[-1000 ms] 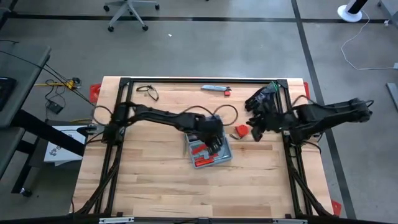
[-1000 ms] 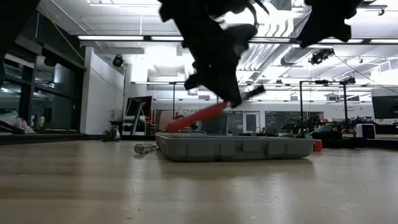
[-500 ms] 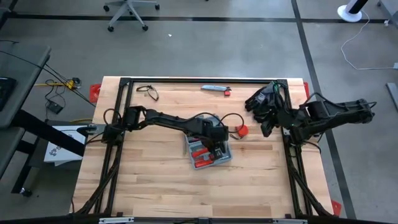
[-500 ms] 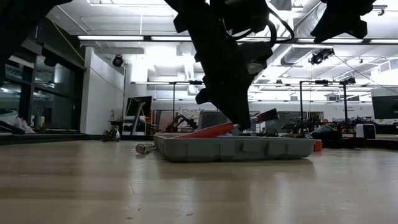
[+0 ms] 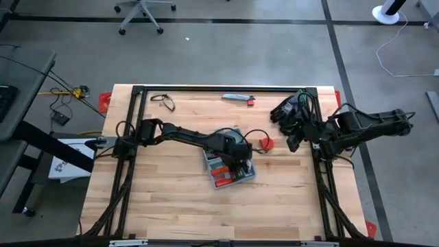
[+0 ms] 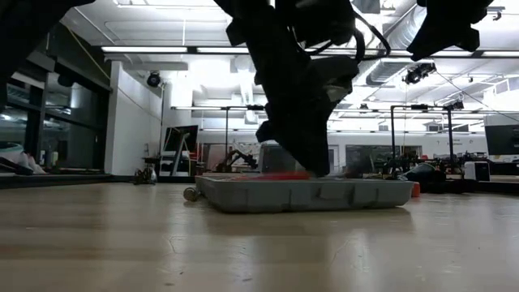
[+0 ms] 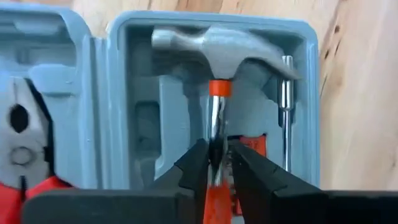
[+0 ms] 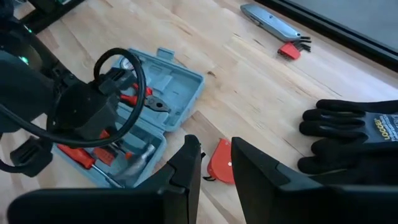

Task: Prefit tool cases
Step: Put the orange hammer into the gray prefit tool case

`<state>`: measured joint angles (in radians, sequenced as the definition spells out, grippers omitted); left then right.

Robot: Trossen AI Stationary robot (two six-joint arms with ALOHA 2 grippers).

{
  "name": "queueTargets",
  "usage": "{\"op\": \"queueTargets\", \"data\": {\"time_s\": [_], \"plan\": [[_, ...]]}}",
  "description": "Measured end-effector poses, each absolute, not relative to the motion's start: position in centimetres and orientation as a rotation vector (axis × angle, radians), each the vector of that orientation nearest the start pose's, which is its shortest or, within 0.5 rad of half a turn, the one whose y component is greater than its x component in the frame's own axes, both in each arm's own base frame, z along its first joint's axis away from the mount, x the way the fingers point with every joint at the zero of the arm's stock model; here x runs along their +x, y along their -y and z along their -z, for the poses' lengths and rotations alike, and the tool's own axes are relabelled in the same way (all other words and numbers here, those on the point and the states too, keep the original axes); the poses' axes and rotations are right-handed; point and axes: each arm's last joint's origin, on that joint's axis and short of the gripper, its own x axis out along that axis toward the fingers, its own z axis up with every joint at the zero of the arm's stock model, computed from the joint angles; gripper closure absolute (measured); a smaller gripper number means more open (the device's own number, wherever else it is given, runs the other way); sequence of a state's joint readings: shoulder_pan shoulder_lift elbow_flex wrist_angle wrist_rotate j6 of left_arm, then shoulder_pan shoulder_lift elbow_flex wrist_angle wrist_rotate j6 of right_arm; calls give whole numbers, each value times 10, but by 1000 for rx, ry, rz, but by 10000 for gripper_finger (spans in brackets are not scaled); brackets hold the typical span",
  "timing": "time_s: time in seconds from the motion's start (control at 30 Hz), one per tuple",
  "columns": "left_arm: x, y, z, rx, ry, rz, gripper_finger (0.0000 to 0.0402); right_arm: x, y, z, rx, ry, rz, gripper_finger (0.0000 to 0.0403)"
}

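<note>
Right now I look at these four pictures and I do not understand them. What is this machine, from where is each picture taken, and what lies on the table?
This is a robot with two dark arms at a wooden table. Each arm ends in a two-finger end effector.

One picture looks straight down from above. One looks level across the table top. The other two come from small cameras on each arm's wrist.

On the table lies an open grey-blue tool case with tools in moulded recesses. Beside it lies a small red object; black gloves and a grey utility knife lie at the far side.

The left end effector is down over the case, its fingers around the neck of a hammer that lies in its recess. The right end effector hangs off to the side near the gloves, holding nothing, its fingers a little apart.
</note>
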<state>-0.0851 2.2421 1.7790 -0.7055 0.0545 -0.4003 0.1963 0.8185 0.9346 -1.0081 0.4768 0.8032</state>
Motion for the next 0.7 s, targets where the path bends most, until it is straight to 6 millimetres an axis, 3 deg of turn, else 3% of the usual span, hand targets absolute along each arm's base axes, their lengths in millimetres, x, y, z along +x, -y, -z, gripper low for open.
{"op": "queueTargets", "data": {"time_s": [0.37,0.6,0.7], "plan": [[467,45,-167,-394,-1161,-180,330,134,-13,-311,435,-688,569,320],[476,47,-163,-422,-1085,-181,393,134,-13,-311,437,-691,565,320],[477,40,-155,-452,-1099,-246,389,134,-13,-311,437,-691,565,320]]}}
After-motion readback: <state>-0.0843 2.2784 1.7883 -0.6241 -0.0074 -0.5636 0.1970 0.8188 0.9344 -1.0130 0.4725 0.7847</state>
